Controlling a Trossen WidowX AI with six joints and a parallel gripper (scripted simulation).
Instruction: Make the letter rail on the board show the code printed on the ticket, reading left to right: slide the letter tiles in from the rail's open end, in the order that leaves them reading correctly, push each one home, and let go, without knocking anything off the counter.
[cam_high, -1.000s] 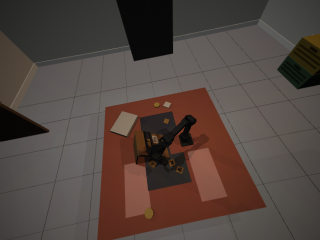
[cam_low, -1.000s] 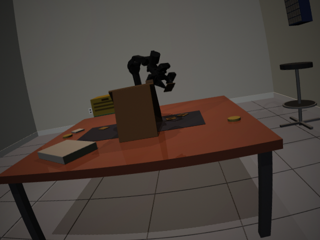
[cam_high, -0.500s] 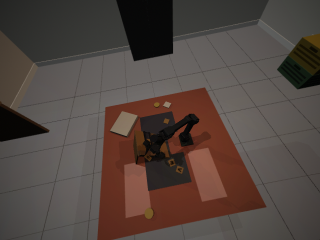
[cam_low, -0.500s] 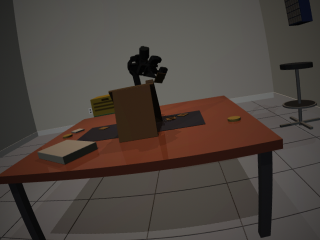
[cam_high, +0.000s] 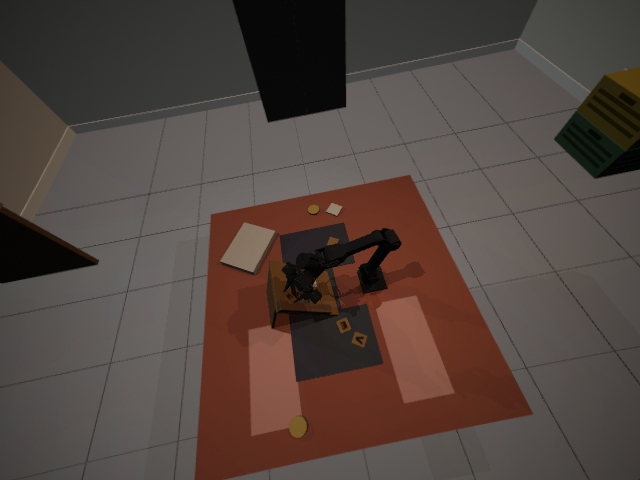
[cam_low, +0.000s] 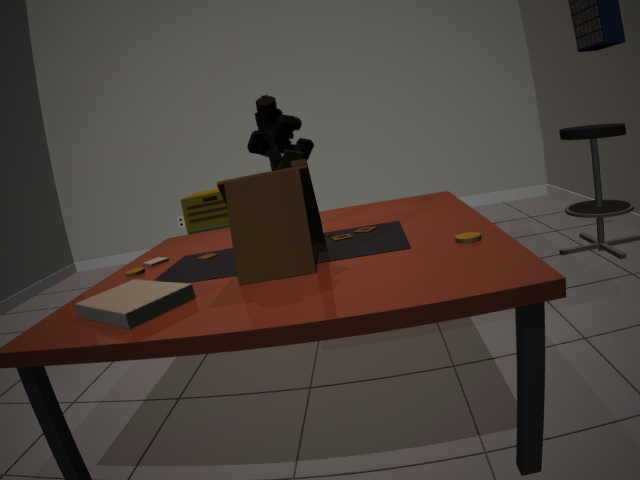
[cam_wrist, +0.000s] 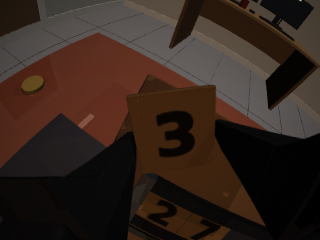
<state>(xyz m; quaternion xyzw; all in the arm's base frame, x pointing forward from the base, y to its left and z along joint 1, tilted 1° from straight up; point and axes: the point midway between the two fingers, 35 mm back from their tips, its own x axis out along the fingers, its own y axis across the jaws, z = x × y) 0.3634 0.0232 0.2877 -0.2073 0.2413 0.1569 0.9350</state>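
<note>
My gripper is shut on the tile marked 3, upright between the fingers. It is above the slanted brown board. In the wrist view the dark rail lies just below the held tile; it holds the 2 tile and, to its right, the 7 tile. The arm covers most of the rail in the top view, and the ticket's print cannot be read. The E tile and the V tile lie on a dark mat.
Another tile lies on the dark mat part behind the arm. A thick pale book lies beside the board. A yellow disc is near one edge; another disc and a white square are opposite.
</note>
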